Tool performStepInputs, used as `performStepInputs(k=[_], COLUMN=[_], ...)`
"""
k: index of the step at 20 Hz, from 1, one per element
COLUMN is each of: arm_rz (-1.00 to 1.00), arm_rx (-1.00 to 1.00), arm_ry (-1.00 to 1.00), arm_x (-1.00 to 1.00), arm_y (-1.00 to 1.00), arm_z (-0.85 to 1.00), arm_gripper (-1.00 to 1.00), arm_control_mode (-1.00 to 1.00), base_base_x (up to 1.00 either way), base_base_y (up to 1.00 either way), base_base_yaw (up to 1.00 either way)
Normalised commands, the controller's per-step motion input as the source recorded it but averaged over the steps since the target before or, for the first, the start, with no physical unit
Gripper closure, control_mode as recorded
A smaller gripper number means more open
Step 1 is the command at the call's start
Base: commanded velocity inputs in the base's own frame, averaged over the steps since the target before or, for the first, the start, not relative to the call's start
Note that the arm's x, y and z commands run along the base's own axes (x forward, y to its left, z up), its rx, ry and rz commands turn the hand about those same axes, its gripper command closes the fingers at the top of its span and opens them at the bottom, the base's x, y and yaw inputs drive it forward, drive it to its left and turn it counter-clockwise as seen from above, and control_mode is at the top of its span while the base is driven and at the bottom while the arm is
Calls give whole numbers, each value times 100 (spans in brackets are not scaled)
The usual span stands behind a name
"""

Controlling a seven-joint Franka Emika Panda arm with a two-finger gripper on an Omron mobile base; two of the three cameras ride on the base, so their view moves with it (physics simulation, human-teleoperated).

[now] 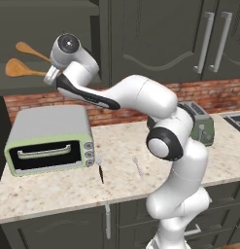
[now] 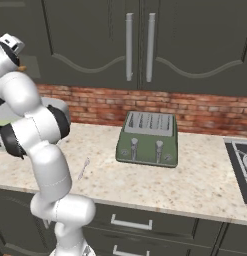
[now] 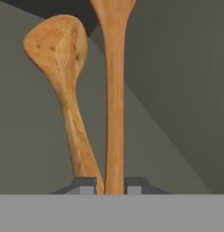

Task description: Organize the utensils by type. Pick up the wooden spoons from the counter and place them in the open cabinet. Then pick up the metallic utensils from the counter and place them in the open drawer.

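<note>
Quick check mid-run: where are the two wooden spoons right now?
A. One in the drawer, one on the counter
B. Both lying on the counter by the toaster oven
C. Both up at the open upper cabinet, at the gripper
C: both wooden spoons are up inside the cabinet opening at the gripper; the fork and knife lie on the counter.
</note>
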Motion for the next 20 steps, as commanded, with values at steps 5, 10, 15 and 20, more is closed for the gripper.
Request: performStepInputs(k=[5, 10, 15, 20], arm_rz=[0, 0, 0, 0], arm_rx=[0, 0, 0, 0], arm_ry=[0, -1, 0, 0], arm_x=[18, 10, 7, 7], arm_y=[0, 0, 0, 0], arm_z=[-13, -20, -2, 0], arm_gripper=[100, 100, 100, -100], arm_control_mode=[-100, -100, -100, -100], base_base_x=[0, 0, 0, 0], base_base_y=[0, 0, 0, 0], base_base_yaw=[0, 0, 0, 0])
